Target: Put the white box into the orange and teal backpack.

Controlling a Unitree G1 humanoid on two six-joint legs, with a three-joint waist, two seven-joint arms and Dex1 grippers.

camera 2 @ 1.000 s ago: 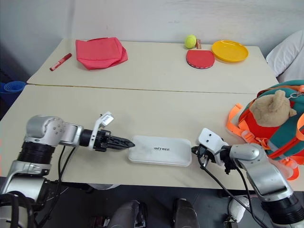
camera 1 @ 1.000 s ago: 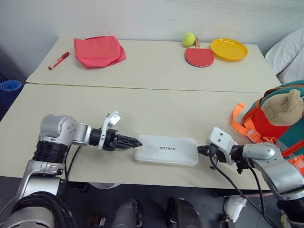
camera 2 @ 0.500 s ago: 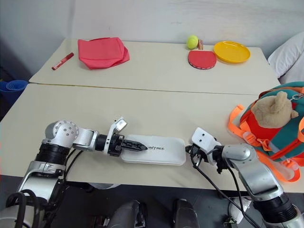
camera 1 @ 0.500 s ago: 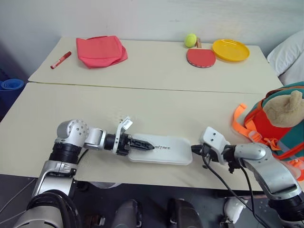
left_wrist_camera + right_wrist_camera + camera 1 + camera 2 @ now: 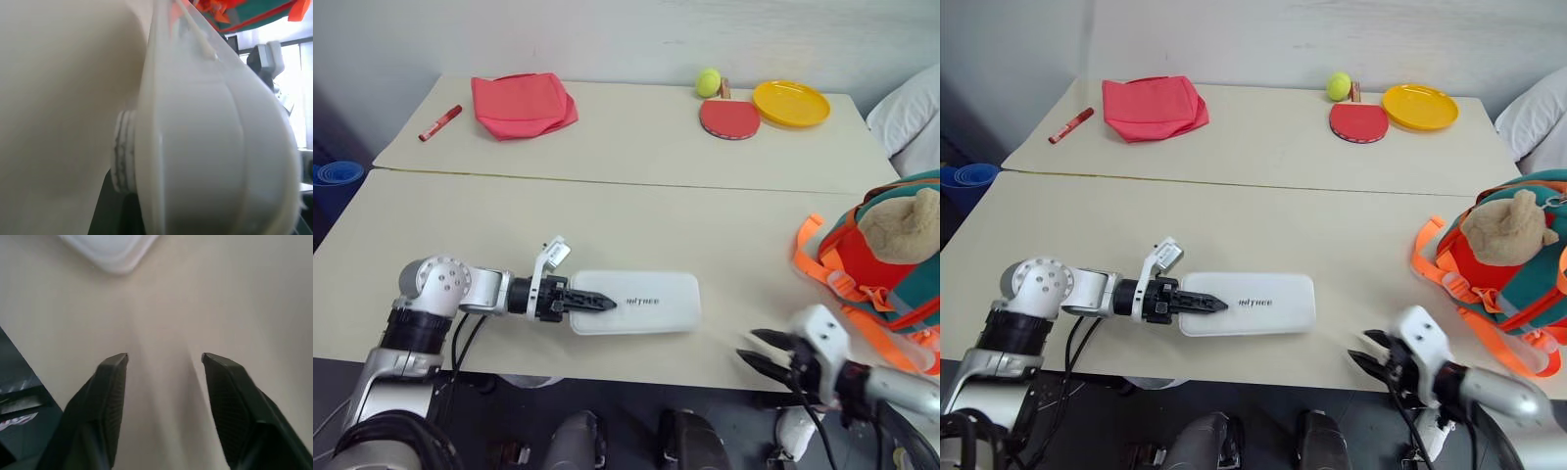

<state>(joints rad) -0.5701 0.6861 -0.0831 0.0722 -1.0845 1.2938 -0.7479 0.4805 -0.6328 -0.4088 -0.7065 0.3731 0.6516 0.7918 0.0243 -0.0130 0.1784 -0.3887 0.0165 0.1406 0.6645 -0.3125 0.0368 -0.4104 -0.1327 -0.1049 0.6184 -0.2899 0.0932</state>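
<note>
**Left fingers on the box, right fingers spread at the table edge**

My left gripper (image 5: 592, 302) reaches across from my left side, black fingers lying over the left end of the white box (image 5: 641, 303) and clamped on its edge. The left wrist view has the box's pale plastic shell (image 5: 210, 147) pressed right up close. The box lies flat and lengthwise on the near table (image 5: 607, 230), close to its front edge, dark lettering on the lid facing up.

My right gripper (image 5: 756, 352) sits at the near edge of the table, to the right of the box and apart from it. Its two fingers (image 5: 110, 396) stand spread with bare tabletop between them, nothing held. A rounded corner of the box (image 5: 110, 249) shows ahead of them.

The orange and teal backpack (image 5: 881, 269) stands at the right end of the table, tan plush bear (image 5: 906, 225) on top, orange straps trailing toward the box. Well apart from the box.

Far table: folded red-pink cloth (image 5: 524, 103), red marker (image 5: 437, 123), tennis ball (image 5: 708, 81), red paddle (image 5: 728, 117), yellow plate (image 5: 791, 103).
</note>
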